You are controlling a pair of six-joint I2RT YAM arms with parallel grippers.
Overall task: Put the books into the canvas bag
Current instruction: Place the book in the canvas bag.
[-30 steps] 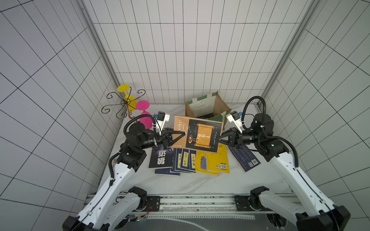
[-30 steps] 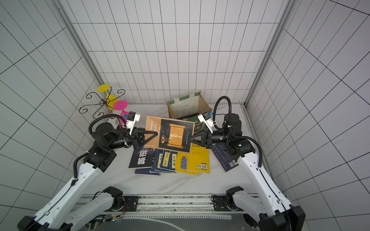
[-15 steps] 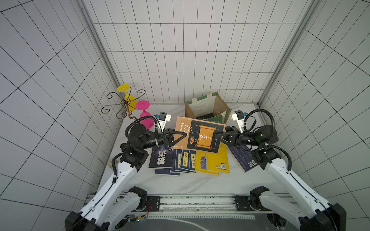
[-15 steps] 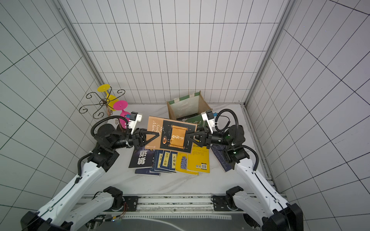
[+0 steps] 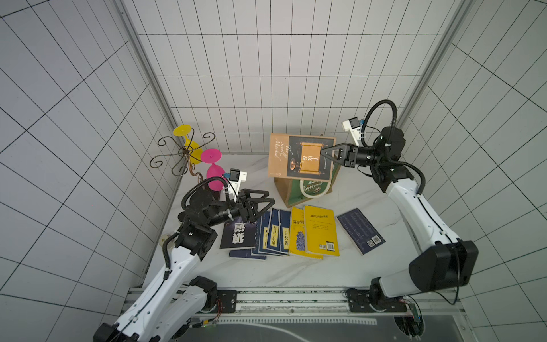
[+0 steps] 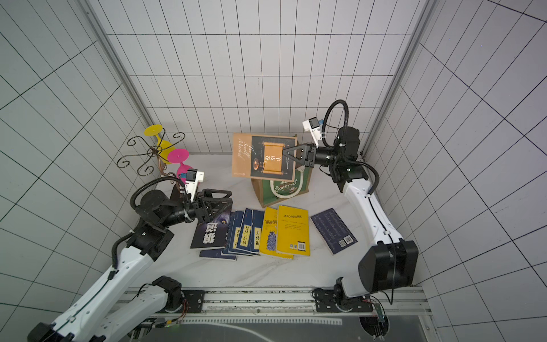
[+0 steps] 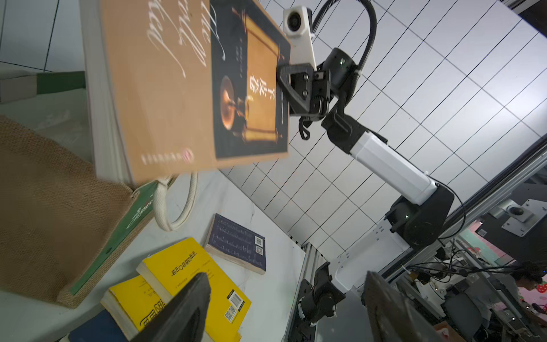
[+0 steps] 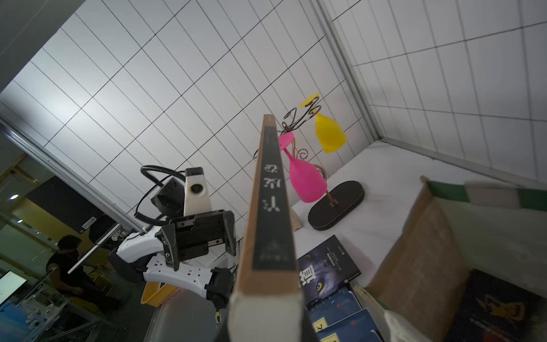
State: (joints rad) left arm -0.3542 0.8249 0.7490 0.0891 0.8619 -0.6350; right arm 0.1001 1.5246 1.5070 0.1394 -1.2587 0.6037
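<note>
Top views first: your right gripper is clamped on the right edge of the tan-and-black book, which hangs upright over the canvas bag and hides the bag's mouth. The cover is tan with white cursive script down the left, plus a black panel showing a gold scroll. Your left gripper sits high with its jaws wide apart and nothing in them, above the black book. The navy books and yellow books are fanned out flat on the table, with a lone navy book off to the right.

In the left wrist view the held book looks thick, with a white page block. Its lower corner sits right by the bag's green rim, but you can't tell if they touch.

The right wrist view shows the book edge-on, with a black spine and white characters. The jute bag is beside and below it.
</note>
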